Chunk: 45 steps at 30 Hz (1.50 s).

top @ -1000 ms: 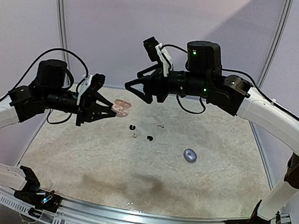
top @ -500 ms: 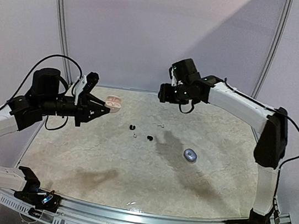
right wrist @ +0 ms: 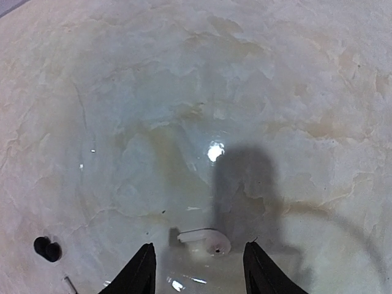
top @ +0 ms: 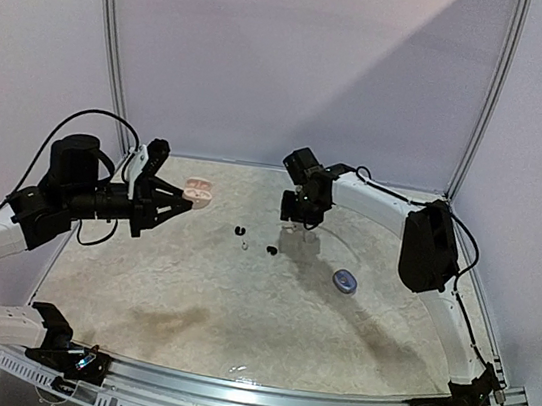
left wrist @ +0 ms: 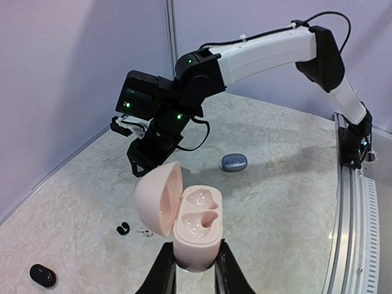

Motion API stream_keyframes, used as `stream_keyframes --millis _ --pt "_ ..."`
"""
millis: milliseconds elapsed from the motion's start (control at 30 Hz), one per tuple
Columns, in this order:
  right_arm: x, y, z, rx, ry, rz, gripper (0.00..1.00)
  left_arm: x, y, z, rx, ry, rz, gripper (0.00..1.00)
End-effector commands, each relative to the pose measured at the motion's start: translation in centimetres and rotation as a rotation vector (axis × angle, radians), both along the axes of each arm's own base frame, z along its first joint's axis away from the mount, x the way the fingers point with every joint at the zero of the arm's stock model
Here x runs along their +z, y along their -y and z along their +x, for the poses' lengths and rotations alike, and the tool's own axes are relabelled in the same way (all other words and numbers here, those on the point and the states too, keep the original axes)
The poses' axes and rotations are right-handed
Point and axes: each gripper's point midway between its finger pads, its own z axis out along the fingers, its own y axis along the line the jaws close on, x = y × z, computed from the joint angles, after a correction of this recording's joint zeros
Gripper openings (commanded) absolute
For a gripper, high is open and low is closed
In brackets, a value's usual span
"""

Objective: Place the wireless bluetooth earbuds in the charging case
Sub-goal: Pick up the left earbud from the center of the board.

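Left gripper (left wrist: 191,269): I am clamping the open pink charging case (left wrist: 195,229) between its jaws.
Right gripper (right wrist: 199,269): I am hovering, jaws parted, empty.
White earbud (right wrist: 205,239): lying just ahead, between the jaws.
Black earbud (right wrist: 47,248): lying left of them.

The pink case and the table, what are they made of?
The pink case looks like smooth glossy plastic: small highlights shine in its two empty wells. The table looks like polished marble or a marble-patterned sheet, cream with veins and a bright glare spot; which one is unclear.
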Motion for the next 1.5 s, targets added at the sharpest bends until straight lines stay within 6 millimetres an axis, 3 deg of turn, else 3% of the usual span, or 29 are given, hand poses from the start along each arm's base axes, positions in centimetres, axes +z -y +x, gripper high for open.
stream_keyframes --millis 0,233,333,500,700,900,1133,1367,1467 --pt "-2.8 1.3 0.4 -0.089 -0.047 -0.019 0.48 -0.1 -0.5 0.2 0.022 0.023 -0.011 0.0" --pt "-4.7 1.5 0.7 -0.152 -0.076 -0.012 0.42 -0.1 -0.9 0.1 0.035 0.054 -0.012 0.0" --pt "-6.2 1.7 0.4 -0.157 -0.101 -0.029 0.39 -0.1 -1.2 0.1 0.051 0.06 -0.01 0.0" --pt "-7.2 2.0 -0.3 -0.156 -0.136 -0.049 0.33 -0.2 -1.7 0.3 0.072 0.066 -0.004 0.0" --pt "-6.7 2.3 -0.5 -0.15 -0.135 -0.066 0.31 -0.2 -1.7 0.6 0.072 0.073 0.001 0.0" --pt "-5.6 2.1 -0.7 -0.12 -0.121 -0.051 0.21 -0.3 -1.6 0.7 0.071 0.073 0.004 0.0" --pt "-4.1 1.2 -0.9 -0.091 -0.101 -0.018 0.2 -0.3 -1.6 0.9 0.069 0.076 0.008 0.0" --pt "-4.5 0.5 -1.6 -0.068 -0.119 0.001 0.22 -0.3 -1.6 0.8 0.067 0.081 0.013 0.0" --pt "-4.3 0.3 -1.7 -0.061 -0.112 0.016 0.18 -0.4 -1.6 0.8 0.067 0.078 0.014 0.0"
